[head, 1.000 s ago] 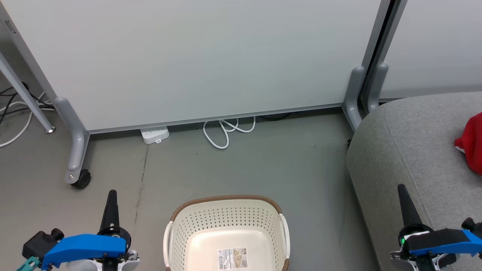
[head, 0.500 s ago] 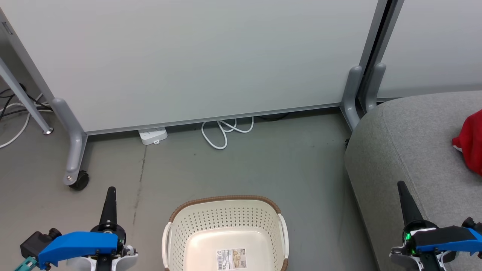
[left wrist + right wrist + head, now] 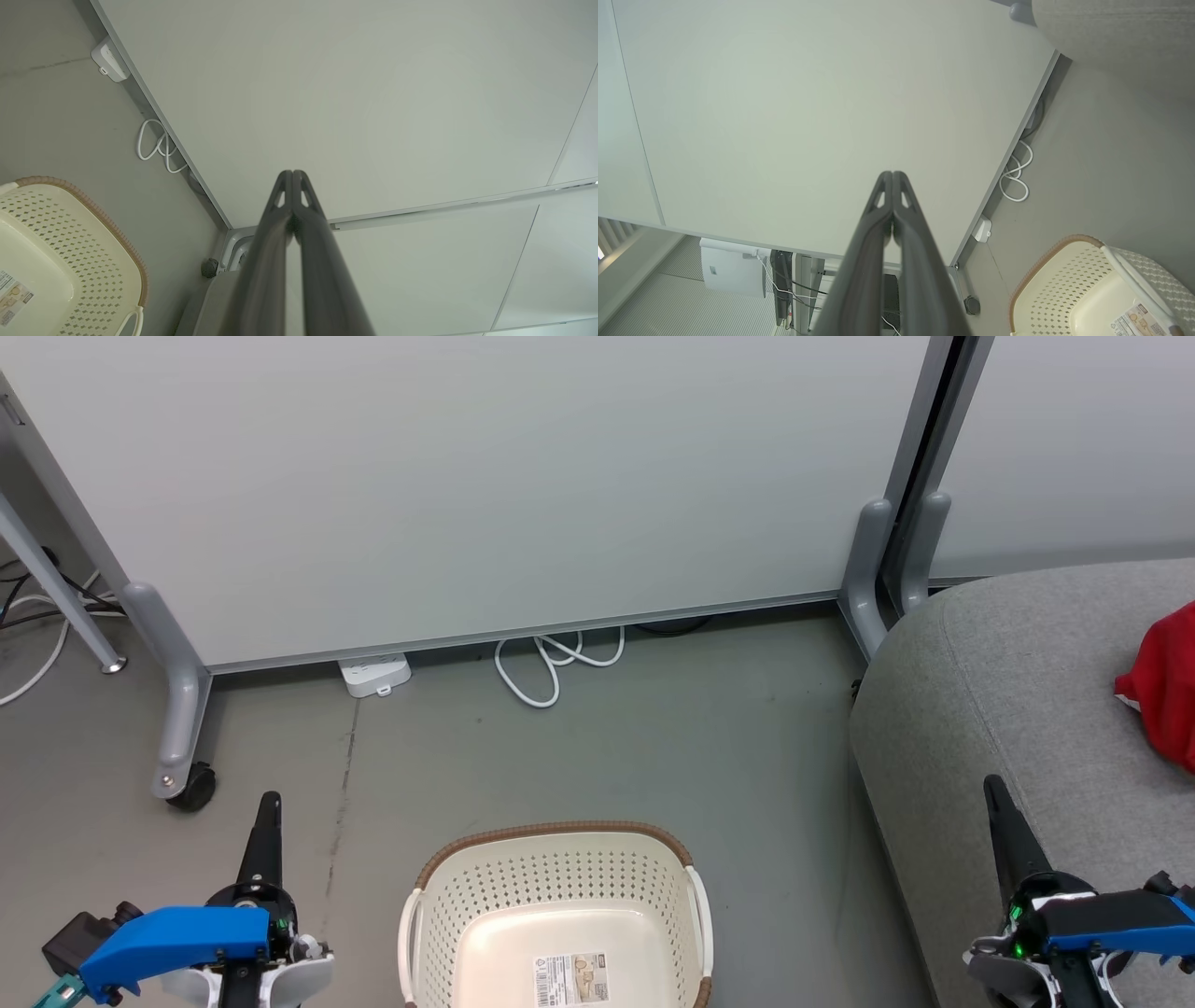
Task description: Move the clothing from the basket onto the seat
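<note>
The cream basket (image 3: 560,882) with its brown rim stands on the floor at the bottom centre, holding nothing but a paper label on its bottom; it also shows in the left wrist view (image 3: 70,242) and the right wrist view (image 3: 1064,284). Red clothing (image 3: 1162,695) lies on the grey seat (image 3: 1008,691) at the right edge. My left gripper (image 3: 270,800) is shut and empty, to the left of the basket. My right gripper (image 3: 992,786) is shut and empty, over the seat's front edge. In each wrist view the fingers (image 3: 293,173) (image 3: 893,174) meet at the tips.
A white partition panel (image 3: 485,476) on grey feet closes off the far side. A caster wheel (image 3: 191,789) stands at its left foot. A white power strip (image 3: 375,674) and a coiled white cable (image 3: 551,663) lie on the floor by the panel. Cables trail at the far left.
The whole head view has shifted a little, so the camera moved. Both grippers stay shut and sit slightly higher in the picture. The basket and clothing keep their places.
</note>
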